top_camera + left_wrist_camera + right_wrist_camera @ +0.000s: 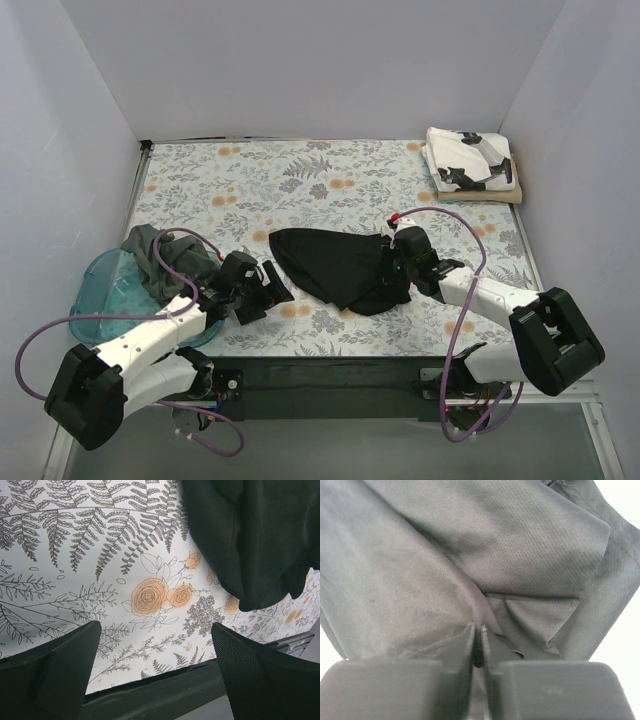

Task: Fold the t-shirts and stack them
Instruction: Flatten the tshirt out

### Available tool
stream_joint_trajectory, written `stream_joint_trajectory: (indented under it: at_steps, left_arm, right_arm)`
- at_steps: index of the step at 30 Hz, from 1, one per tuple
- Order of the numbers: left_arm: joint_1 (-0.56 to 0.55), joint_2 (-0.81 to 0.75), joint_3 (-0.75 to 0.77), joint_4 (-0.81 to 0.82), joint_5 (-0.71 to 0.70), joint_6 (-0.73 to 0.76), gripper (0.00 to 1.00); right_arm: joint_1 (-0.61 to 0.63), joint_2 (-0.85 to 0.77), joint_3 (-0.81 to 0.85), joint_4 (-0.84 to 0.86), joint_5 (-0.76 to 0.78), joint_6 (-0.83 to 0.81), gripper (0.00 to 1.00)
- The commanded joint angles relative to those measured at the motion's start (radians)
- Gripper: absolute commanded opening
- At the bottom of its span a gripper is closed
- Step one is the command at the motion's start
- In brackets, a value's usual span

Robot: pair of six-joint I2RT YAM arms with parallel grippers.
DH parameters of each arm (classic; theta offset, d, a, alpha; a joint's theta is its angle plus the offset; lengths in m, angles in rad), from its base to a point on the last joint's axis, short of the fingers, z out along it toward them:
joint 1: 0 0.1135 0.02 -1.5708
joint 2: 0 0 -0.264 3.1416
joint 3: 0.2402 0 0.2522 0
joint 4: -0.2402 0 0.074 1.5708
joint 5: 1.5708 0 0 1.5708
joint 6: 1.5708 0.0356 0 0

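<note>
Your right gripper (477,629) is pressed together, pinching a fold of the black shirt (335,265) at center frame. Left gripper (155,630) is spread, holding nothing, just left of that shirt. White printed shirt (470,160) sits folded, upper right.

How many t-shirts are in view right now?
4. The black shirt lies mid-table, pinched in the right pincer; the grey-green shirt drapes on the blue tub, left; the white printed shirt sits folded atop the tan shirt, far right corner. More could be hidden underneath.
</note>
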Motion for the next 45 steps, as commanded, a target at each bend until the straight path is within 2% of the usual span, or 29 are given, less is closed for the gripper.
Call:
stream_joint_trajectory:
  at_steps: [1,5,12,17,21,22,26,27,29,34,39,42,43,44,45]
  left_arm:
    - [-0.001,-0.024,-0.008,-0.009,0.002,-0.007,0.92]
    - [-0.001,-0.029,-0.002,-0.011,0.004,-0.004,0.92]
    - [-0.001,-0.014,0.027,-0.001,0.021,0.013,0.93]
    - [-0.001,0.034,0.064,0.023,0.024,0.032,0.93]
    - [-0.007,0.107,0.085,0.080,0.068,0.026,0.92]
    - [-0.021,0.177,0.097,0.162,0.120,0.012,0.88]
    - [-0.066,0.259,0.125,0.225,0.126,-0.033,0.82]
    - [-0.075,0.284,0.130,0.261,0.129,-0.039,0.73]
    - [-0.089,0.369,0.156,0.311,0.151,-0.074,0.61]
    - [-0.109,0.475,0.205,0.374,0.160,-0.132,0.54]
    - [-0.138,0.589,0.274,0.425,0.160,-0.149,0.52]
    - [-0.152,0.666,0.329,0.417,0.162,-0.142,0.35]
    - [-0.153,0.683,0.343,0.407,0.163,-0.136,0.24]
    - [-0.153,0.695,0.355,0.378,0.160,-0.129,0.00]
    - [-0.153,0.701,0.372,0.359,0.146,-0.126,0.00]
  right_arm:
    - [0.009,-0.015,0.031,0.008,0.002,-0.017,0.01]
    - [0.009,-0.073,0.072,0.005,0.008,-0.040,0.01]
    - [-0.022,-0.225,0.262,-0.070,0.123,-0.121,0.01]
    - [-0.140,-0.263,0.383,-0.153,0.148,-0.129,0.01]
    - [-0.212,-0.292,0.384,-0.177,0.129,-0.139,0.01]
    - [-0.235,-0.321,0.353,-0.179,0.122,-0.146,0.01]
    - [-0.253,-0.348,0.299,-0.182,0.109,-0.146,0.01]
    - [-0.256,-0.352,0.289,-0.183,0.108,-0.146,0.01]
    - [-0.263,-0.369,0.257,-0.183,0.097,-0.136,0.01]
    - [-0.276,-0.401,0.192,-0.182,0.102,-0.129,0.01]
    - [-0.301,-0.427,0.148,-0.182,0.105,-0.129,0.01]
    - [-0.310,-0.437,0.134,-0.185,0.102,-0.132,0.01]
    - [-0.313,-0.440,0.131,-0.185,0.103,-0.138,0.01]
    - [-0.324,-0.446,0.134,-0.188,0.103,-0.142,0.01]
    - [-0.328,-0.446,0.137,-0.196,0.106,-0.147,0.01]
